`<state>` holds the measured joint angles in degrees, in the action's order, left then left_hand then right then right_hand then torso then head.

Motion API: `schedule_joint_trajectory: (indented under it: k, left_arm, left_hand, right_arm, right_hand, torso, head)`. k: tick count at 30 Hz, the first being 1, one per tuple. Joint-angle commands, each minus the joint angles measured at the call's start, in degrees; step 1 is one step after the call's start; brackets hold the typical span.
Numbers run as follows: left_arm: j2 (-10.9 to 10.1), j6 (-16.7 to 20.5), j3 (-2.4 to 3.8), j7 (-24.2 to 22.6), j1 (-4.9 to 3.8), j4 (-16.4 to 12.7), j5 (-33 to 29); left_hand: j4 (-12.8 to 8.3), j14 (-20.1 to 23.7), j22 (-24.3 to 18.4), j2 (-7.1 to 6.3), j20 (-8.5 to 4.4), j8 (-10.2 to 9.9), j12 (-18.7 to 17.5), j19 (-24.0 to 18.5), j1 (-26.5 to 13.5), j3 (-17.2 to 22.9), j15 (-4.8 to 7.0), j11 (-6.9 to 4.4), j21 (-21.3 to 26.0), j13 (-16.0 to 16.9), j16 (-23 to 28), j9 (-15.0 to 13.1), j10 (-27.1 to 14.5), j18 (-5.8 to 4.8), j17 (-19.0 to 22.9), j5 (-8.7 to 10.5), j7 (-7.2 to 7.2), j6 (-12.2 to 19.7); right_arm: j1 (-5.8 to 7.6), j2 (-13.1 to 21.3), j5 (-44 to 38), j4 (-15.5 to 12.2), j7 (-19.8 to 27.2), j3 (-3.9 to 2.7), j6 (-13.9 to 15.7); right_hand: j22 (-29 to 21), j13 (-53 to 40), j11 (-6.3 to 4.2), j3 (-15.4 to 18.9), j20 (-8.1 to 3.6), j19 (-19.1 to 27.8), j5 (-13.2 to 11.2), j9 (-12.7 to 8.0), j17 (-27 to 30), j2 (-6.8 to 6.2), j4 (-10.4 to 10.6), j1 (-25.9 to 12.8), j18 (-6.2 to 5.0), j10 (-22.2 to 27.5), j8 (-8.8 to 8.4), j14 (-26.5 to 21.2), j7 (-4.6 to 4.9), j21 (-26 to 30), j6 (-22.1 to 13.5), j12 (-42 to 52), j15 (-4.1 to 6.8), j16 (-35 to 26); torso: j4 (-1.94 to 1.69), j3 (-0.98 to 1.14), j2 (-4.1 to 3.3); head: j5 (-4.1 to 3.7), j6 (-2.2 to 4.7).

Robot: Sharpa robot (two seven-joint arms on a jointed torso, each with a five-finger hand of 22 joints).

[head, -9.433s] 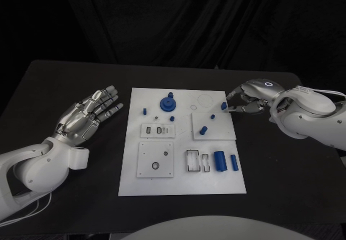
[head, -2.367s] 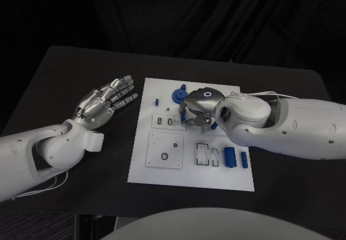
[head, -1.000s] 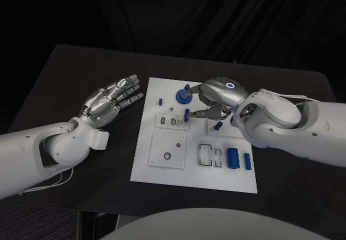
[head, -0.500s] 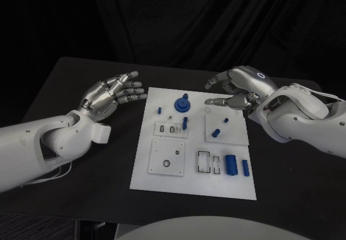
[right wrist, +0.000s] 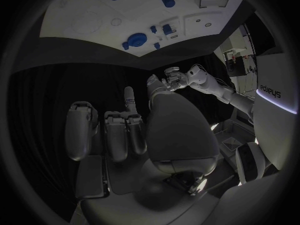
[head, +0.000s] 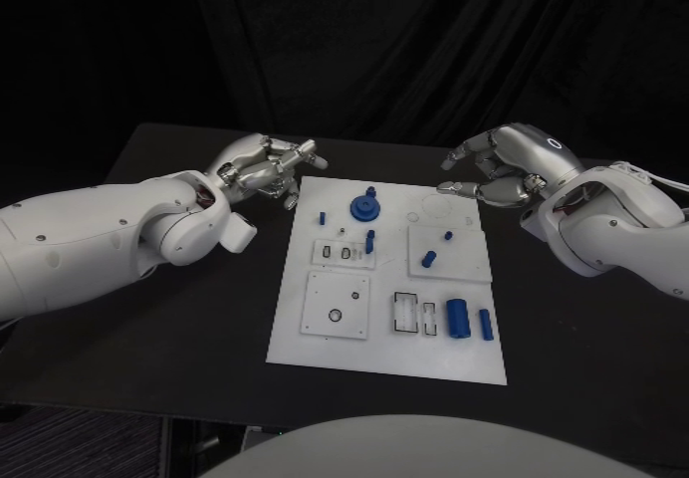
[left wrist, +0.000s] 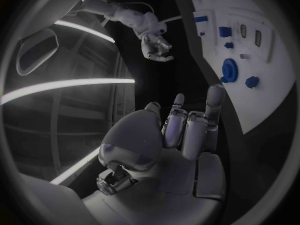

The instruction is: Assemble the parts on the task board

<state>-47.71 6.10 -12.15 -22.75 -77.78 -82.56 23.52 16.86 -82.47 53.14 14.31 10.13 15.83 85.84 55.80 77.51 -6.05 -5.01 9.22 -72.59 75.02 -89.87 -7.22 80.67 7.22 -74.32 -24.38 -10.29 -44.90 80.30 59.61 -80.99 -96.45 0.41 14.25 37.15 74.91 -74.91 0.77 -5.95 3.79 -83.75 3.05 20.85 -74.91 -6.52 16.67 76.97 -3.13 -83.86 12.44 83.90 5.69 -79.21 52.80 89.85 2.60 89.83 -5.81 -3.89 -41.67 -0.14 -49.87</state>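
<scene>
While both hands are hovering off the task board [head: 324,354], nothing is being carried: the left hand [head: 269,167], upper left of the head frame, is curling its fingers loosely on nothing, and the right hand [head: 496,171], upper right, is showing bent, parted fingers, also empty. Blue pegs [head: 369,240] and a blue gear [head: 367,207] are standing seated in the board at frame centre, while blue cylinders [head: 457,319] are lying loose lower right, likely awaiting insertion. Reading "sharpa" on the white arm [right wrist: 275,70] in the right wrist view, though I cannot tell for sure.

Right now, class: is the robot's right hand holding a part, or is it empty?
Empty. The right hand hovers past the task board's far right corner, fingers loosely curled with nothing blue between them; its wrist view shows bare fingers too.
</scene>
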Motion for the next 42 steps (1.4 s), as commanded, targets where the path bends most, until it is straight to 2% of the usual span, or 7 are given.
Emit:
schedule_joint_trajectory:
  k: [1,8,14,21,26,32,42]
  left_arm:
    - [1.1,4.2,0.06,11.6,-0.57,-0.2,19.8]
    - [3.7,1.4,0.07,24.1,-2.19,-1.3,32.1]
    - [6.0,-2.6,0.07,32.4,-3.44,-2.2,35.2]
    - [8.7,-8.3,0.08,41.3,-4.35,-3.4,40.6]
    - [10.5,-12.4,0.08,47.9,-4.54,-3.3,41.9]
    - [12.2,-13.1,0.07,52.8,-4.58,-2.8,42.5]
    - [14.3,-13.8,0.06,55.2,-4.45,-2.1,42.7]
  left_hand:
    - [-0.1,-7.5,17.4,-0.76,-0.26,1.1,4.2,13.4,-1.1,-0.1,1.18,-3.07,-10.5,15.0,-0.1,-1.5,9.3,-2.69,-15.7,2.08,0.70,-1.7]
    - [-0.1,-7.5,29.4,-1.60,-1.37,3.8,4.2,25.9,-4.4,-1.8,2.78,-4.70,-15.4,15.0,-0.1,-5.7,9.3,-5.20,-15.7,6.22,2.24,-4.5]
    - [-0.2,-7.5,31.3,-2.22,-2.06,5.7,4.2,28.2,-6.2,-3.4,3.54,-5.34,-15.9,15.0,-0.1,-9.5,9.3,-5.67,-15.7,8.92,2.86,-4.7]
    - [-0.3,-7.5,34.9,-2.87,-4.19,13.0,4.2,32.2,-8.3,-5.4,5.64,-7.56,-16.9,15.0,-0.1,-20.2,9.3,-6.66,-15.7,10.91,5.13,-5.9]
    - [-0.4,-7.5,34.7,-2.86,-5.15,16.8,4.2,32.1,-9.4,-6.7,6.56,-8.36,-16.7,15.0,-0.1,-29.5,9.3,-6.61,-15.7,11.49,5.83,-3.7]
    - [-0.3,-7.5,34.7,-2.71,-5.88,19.2,4.2,32.2,-10.6,-8.0,7.33,-9.10,-16.6,15.0,-0.1,-37.8,9.3,-6.60,-15.7,12.13,6.60,-3.2]
    - [-0.5,-7.5,34.6,-2.15,-6.52,19.5,4.2,32.1,-10.3,-8.0,8.01,-9.84,-16.6,15.0,-0.1,-41.3,9.3,-6.57,-15.7,10.73,7.40,-4.6]
  right_arm:
    - [-0.29,-0.2,1.6,0.5,-1.3,-0.04,-2.3]
    - [-0.69,-0.6,1.7,1.1,-2.6,-0.04,-3.8]
    - [-0.98,-0.8,1.7,1.5,-3.6,-0.04,-5.0]
    - [-1.08,-1.2,1.8,1.9,-4.3,-0.06,-5.5]
    - [-1.16,-1.5,1.8,2.3,-4.5,-0.06,-5.7]
    - [-1.79,-1.5,1.8,2.6,-4.5,-0.06,-5.5]
    - [-2.53,-1.8,1.8,3.1,-4.2,-0.06,-5.4]
  right_hand:
    - [11.8,-15.1,0.42,-0.3,0.10,-0.7,0.0,-0.1,-15.1,0.76,0.0,0.2,0.64,-6.1,0.11,6.1,0.12,-0.1,0.4,0.2,-0.29,0.2]
    - [11.8,-15.1,0.54,-0.7,0.25,-0.7,0.4,-0.4,-15.1,1.28,-0.2,0.8,0.62,-6.1,-0.05,6.1,0.22,-0.1,0.4,0.2,-0.43,0.2]
    - [11.7,-15.1,0.62,-0.8,0.33,-0.7,0.9,-0.7,-15.1,1.48,-0.2,1.0,0.60,-6.1,-0.20,6.1,0.30,0.0,0.4,0.2,-0.49,0.2]
    - [11.7,-15.1,0.77,-0.9,0.46,-0.7,2.0,-1.0,-15.1,1.61,-0.2,1.3,0.60,-6.1,-0.38,6.1,0.39,-0.1,0.5,0.2,-0.60,0.2]
    - [11.7,-15.1,0.84,-0.8,0.53,-0.7,2.8,-1.2,-15.1,1.60,-0.2,1.4,0.58,-6.1,-0.46,6.1,0.43,0.0,0.6,0.2,-0.67,0.2]
    - [11.7,-15.1,0.90,-0.9,0.57,-0.6,3.3,-1.4,-15.1,1.66,-0.2,1.6,0.55,-6.1,-0.50,6.1,0.45,0.1,0.7,0.2,-0.71,0.2]
    - [11.7,-15.1,0.97,-0.9,0.61,-0.6,3.7,-1.5,-15.1,1.83,-0.2,1.6,0.53,-6.1,-0.50,6.1,0.49,0.2,0.8,0.2,-0.76,0.2]
  torso:
    - [0.65,1.04,1.81]
    - [1.20,2.23,3.23]
    - [1.67,2.98,3.81]
    - [2.28,3.89,4.14]
    - [2.39,4.15,4.25]
    - [2.81,4.85,4.50]
    - [3.85,5.42,4.50]
  head:
    - [0.78,-0.13]
    - [1.69,-0.13]
    - [1.65,-0.13]
    - [0.89,-0.13]
    - [0.20,-0.13]
    - [0.47,-0.13]
    - [1.38,-0.13]
